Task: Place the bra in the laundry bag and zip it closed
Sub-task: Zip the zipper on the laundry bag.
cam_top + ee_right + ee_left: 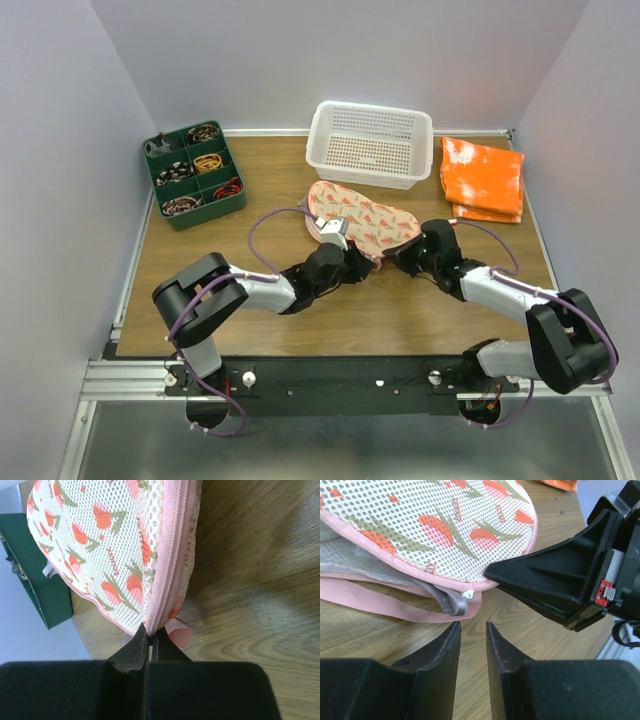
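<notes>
A brown wood-grain table [420, 310] forms the floor of a plain booth, with pale lavender-grey walls [60, 150] on three sides and a metal rail [130, 378] along the near edge. At far left stands one dark green plastic organiser tray [205, 216], its six compartments holding small loops and bands. Two black-and-silver arms reach inward from the near edge.

The left gripper [472, 625] sits low over the wood. Its fingers are a narrow way apart with nothing between them, just short of the bag's near rim. At mid-table lies one pale pink, bean-shaped mesh laundry bag [365, 220] printed with red-orange flowers and green leaves. It lies just in front of one white perforated plastic basket [368, 176].

The bag's rim gapes beside the left gripper, and the grey fabric of the bra [447, 600] shows inside that gap. One strip of it laps out by a small white zipper pull [467, 594]. The right gripper [150, 635] is pinched tight on the bag's pink zipped edge at its near-right end. At far right lies one folded orange-and-white cloth [483, 178].
</notes>
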`<state>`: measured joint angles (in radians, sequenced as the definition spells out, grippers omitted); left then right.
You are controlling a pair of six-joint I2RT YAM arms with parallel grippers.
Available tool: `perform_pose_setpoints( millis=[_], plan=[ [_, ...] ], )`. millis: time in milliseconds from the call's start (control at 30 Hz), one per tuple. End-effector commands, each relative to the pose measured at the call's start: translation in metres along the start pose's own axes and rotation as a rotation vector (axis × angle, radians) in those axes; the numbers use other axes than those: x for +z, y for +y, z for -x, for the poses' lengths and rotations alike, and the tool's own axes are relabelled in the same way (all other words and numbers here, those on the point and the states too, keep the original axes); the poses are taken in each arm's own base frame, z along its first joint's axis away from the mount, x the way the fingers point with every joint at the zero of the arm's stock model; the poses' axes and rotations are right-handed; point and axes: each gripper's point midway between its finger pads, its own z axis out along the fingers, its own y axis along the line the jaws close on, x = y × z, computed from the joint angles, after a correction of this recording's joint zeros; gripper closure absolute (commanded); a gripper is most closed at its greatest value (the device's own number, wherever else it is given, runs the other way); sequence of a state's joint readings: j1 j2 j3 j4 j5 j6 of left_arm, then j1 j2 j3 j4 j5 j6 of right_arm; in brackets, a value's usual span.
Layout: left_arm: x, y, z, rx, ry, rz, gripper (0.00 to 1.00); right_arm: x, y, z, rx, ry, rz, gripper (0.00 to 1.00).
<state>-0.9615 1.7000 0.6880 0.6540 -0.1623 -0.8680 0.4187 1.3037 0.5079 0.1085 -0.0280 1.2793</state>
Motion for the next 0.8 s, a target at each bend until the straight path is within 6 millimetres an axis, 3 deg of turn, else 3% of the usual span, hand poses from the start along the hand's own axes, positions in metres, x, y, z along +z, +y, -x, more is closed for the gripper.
perform_pose_setpoints(
  millis=[0,133,433,667,767],
  plan=[
    [0.004,0.004,0.013,-0.004,-0.066,0.02,0.75,-0.005,0.01,0.003,-0.024,-0.002,0.016,0.98],
    [0.004,0.011,0.015,-0.013,-0.081,0.05,0.55,-0.005,0.008,0.002,-0.024,0.004,0.014,0.98],
    [0.005,0.019,0.022,-0.025,-0.104,0.066,0.49,-0.004,0.008,0.0,-0.031,0.011,0.01,0.98],
    [0.003,0.007,0.022,-0.062,-0.085,0.013,0.47,-0.003,0.009,-0.001,-0.033,0.019,0.011,0.97],
    [0.004,-0.002,0.018,-0.107,-0.06,-0.029,0.42,-0.002,0.01,-0.001,-0.035,0.021,0.015,0.97]
  ],
)
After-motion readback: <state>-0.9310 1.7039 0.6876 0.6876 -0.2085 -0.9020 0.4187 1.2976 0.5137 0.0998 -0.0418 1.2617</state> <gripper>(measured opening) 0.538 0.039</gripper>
